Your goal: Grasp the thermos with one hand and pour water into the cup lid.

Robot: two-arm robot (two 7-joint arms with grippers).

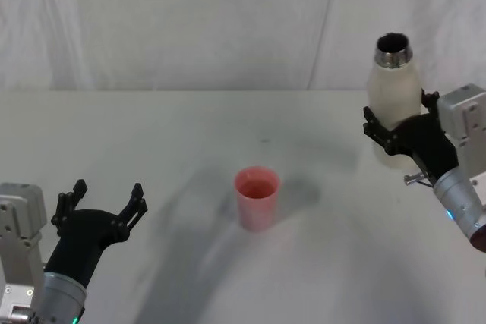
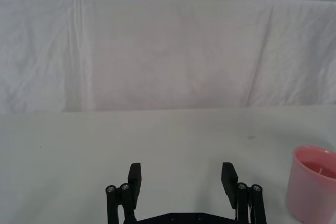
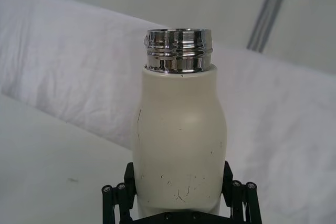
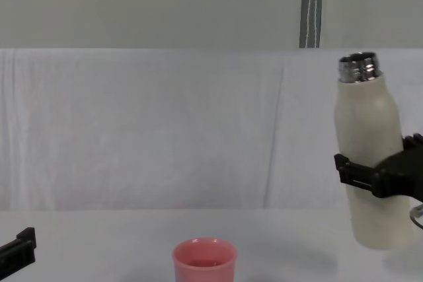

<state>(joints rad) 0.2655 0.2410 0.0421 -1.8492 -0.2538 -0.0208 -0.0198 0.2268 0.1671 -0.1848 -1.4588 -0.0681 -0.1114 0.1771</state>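
Note:
The cream-white thermos point(image 1: 394, 89) with its open steel neck is held nearly upright above the table at the right, my right gripper point(image 1: 400, 128) shut around its lower body. The chest view shows the thermos point(image 4: 369, 143) lifted off the table, leaning slightly. In the right wrist view the thermos point(image 3: 178, 140) stands between the black fingers point(image 3: 229, 179). The pink cup lid point(image 1: 257, 197) stands upright at the table's middle, left of the thermos, also seen as the cup lid point(image 4: 204, 261) and the cup lid point(image 2: 311, 183). My left gripper point(image 1: 105, 200) rests open at the near left, apart from the cup lid.
A white cloth hangs as a backdrop point(image 4: 165, 123) behind the table. A grey vertical pole point(image 4: 310, 6) stands behind the backdrop at the right.

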